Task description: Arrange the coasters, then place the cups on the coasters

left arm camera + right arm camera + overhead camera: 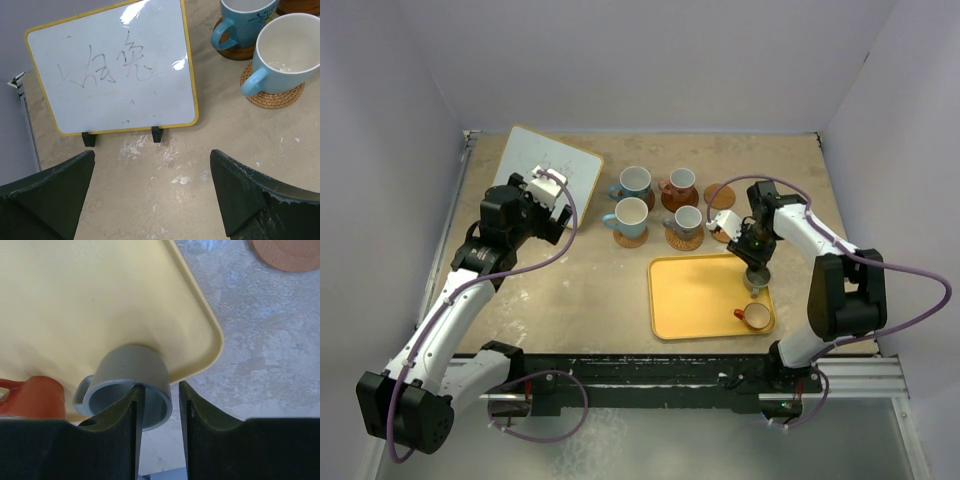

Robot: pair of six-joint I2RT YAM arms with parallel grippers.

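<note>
A grey cup [130,367] sits at the right edge of the yellow tray [75,300]. My right gripper [161,392] straddles its wall, one finger inside the rim and the other just outside with a small gap. From above, the right gripper [757,272] covers only a small part of that grey cup [756,282]. An orange-brown cup [756,317] stands in the tray's near right corner. Two light blue cups [634,181] [630,214], a reddish one [679,182] and a blue-grey one [686,220] each stand on a coaster. Two bare coasters lie to their right. My left gripper [555,190] hangs open and empty.
A small whiteboard [115,70] with a yellow frame stands at the back left, just beyond my left gripper [152,160]. The nearer light blue cup [287,52] on its woven coaster [272,97] is to that gripper's right. Grey walls enclose the table on three sides.
</note>
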